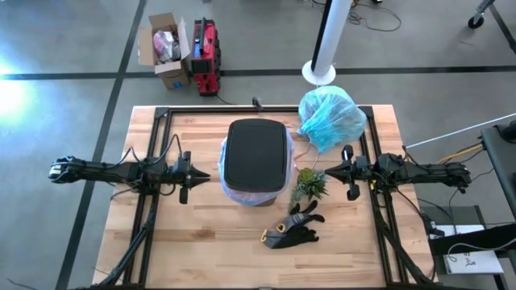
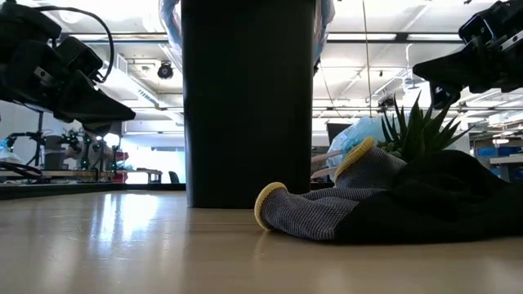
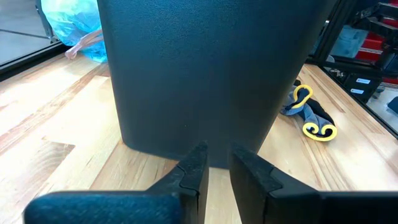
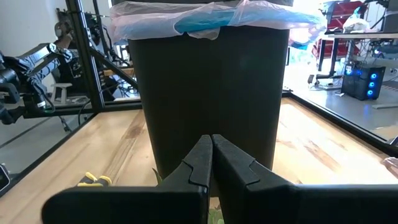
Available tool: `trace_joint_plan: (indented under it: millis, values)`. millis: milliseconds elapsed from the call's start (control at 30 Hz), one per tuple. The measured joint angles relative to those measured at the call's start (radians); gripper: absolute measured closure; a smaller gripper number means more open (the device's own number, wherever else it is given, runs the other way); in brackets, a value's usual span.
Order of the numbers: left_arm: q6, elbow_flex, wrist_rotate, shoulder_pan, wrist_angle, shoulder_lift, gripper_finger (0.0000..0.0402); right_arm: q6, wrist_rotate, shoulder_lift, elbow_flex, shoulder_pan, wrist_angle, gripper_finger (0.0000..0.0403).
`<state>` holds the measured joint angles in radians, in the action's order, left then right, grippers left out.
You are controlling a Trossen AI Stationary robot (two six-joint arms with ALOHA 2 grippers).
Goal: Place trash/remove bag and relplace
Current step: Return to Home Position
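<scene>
A black bin (image 1: 256, 157) stands upright mid-table, with a pale translucent liner (image 4: 211, 15) folded over its rim and some teal in it. A filled, knotted teal-blue bag (image 1: 330, 117) lies on the table beyond the bin, toward the far right. I see no loose litter. My left gripper (image 1: 200, 174) hovers left of the bin with its fingers a narrow gap apart (image 3: 216, 163), pointing at the bin's wall. My right gripper (image 1: 326, 171) hovers right of the bin, above the plant tuft, shut (image 4: 210, 149). Neither touches anything.
A green plant tuft (image 1: 310, 184) sits just right of the bin, under my right gripper. A black-and-yellow glove (image 1: 294, 228) lies nearer the near edge. Black frame rails (image 1: 157, 145) run along both table sides. Bare wood lies near-left of the bin.
</scene>
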<state>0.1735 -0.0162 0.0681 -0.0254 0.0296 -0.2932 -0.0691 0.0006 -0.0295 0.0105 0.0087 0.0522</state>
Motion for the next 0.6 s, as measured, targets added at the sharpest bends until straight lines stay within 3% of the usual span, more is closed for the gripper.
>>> trace_joint_plan:
  millis: [600]
  values:
    - [0.0, 0.0, 0.0, 0.0, 0.0, 0.0, 0.0353, 0.0, 0.0, 0.0, 0.0, 0.0, 0.0, 0.0403]
